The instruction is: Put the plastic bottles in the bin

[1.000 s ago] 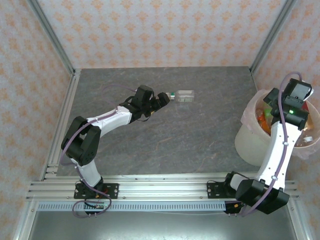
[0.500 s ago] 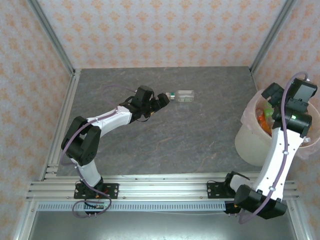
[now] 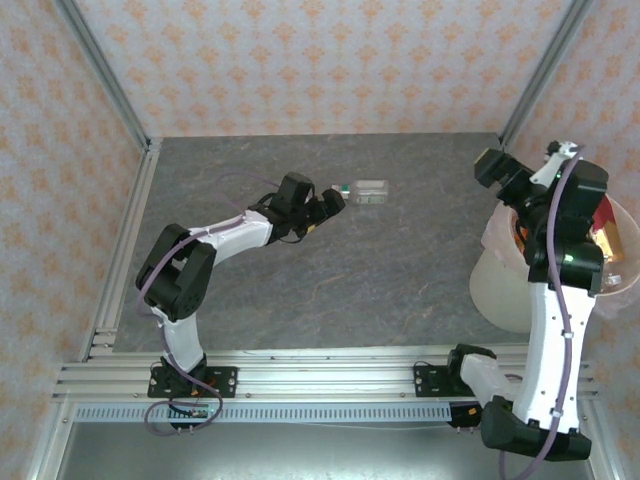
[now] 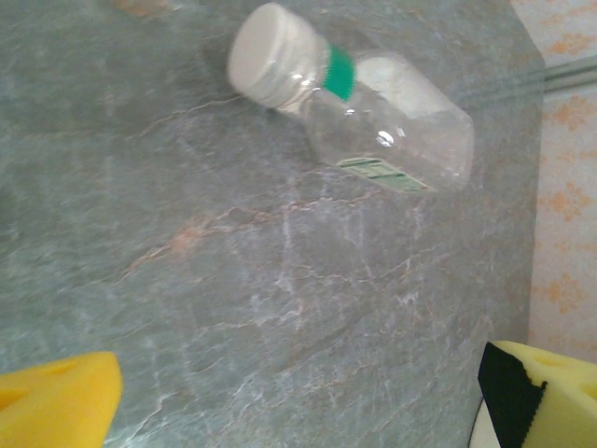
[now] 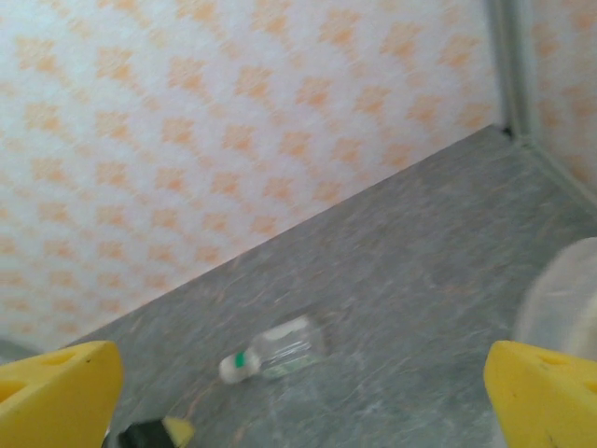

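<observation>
left jaws sat wide open, white-capped bottle (image 4: 354, 112) lay just ahead on the bench (image 3: 400, 270), right jaws hung open too, by the bin (image 3: 500, 290)

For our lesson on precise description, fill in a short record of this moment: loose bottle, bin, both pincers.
bottle: clear, white cap, green band, lying on the table, untouched
bin: pale, bag-lined, at the table's right edge
left pincer: open, empty, close to the bottle's cap
right pincer: open, empty, raised beside the bin
</observation>
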